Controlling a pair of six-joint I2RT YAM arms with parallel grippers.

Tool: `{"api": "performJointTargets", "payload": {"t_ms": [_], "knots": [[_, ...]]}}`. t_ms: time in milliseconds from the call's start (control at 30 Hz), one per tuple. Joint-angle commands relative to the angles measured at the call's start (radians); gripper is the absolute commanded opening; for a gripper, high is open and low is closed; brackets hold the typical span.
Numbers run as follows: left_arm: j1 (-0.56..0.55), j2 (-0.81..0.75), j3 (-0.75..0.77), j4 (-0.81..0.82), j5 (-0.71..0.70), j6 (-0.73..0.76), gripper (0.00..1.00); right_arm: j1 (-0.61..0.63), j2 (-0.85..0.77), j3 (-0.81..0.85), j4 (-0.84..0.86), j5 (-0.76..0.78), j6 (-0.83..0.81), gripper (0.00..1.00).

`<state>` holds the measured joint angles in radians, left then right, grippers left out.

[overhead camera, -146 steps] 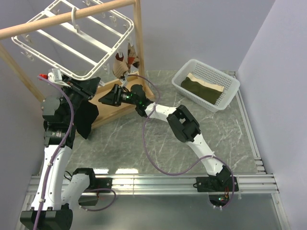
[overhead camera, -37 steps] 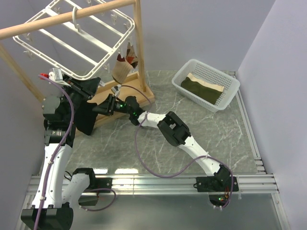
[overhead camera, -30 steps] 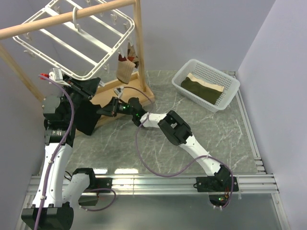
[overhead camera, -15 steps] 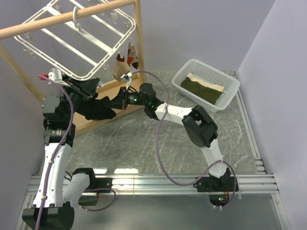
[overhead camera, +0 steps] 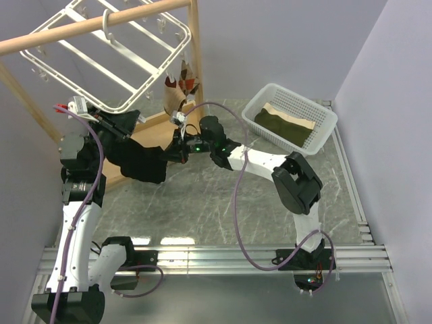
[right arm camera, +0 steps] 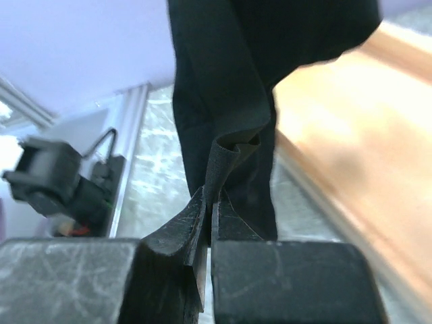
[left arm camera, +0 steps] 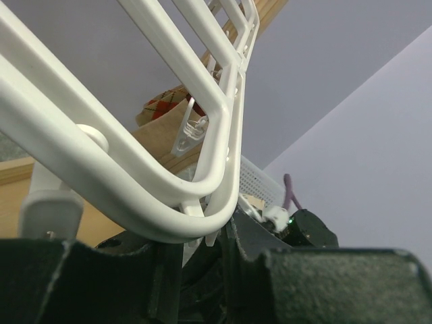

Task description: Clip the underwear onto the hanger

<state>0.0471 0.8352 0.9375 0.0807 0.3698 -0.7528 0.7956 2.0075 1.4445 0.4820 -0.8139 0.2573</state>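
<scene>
The right gripper (overhead camera: 177, 150) has drawn the underwear (overhead camera: 138, 165) rightward, stretching it from the left gripper (overhead camera: 130, 124) under the hanger (left arm camera: 135, 192). Both are pinching fabric; harder pulling is probably risking a slip.

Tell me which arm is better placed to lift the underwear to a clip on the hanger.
Left. The left gripper holds the black fabric underwear close under the white plastic drying rack; the right gripper pinches another edge lower, farther from it.
</scene>
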Motion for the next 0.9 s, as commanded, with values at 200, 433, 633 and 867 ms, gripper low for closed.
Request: {"api": "performJointTargets", "payload": {"t_ms": [200,433,633,867], "knots": [[0.008,-0.001,0.043,-0.007,0.017,0.007,0.00,-0.009,-0.096,0.131,-0.131,0.016,-0.444,0.00],[0.010,0.002,0.043,-0.001,0.021,0.001,0.00,-0.007,-0.064,0.273,-0.174,0.041,-0.492,0.00],[0.010,0.004,0.046,-0.007,0.029,0.001,0.00,0.005,-0.042,0.346,-0.206,0.067,-0.539,0.00],[0.010,-0.001,0.038,-0.004,0.026,0.001,0.00,0.016,-0.035,0.363,-0.233,0.058,-0.561,0.00]]}}
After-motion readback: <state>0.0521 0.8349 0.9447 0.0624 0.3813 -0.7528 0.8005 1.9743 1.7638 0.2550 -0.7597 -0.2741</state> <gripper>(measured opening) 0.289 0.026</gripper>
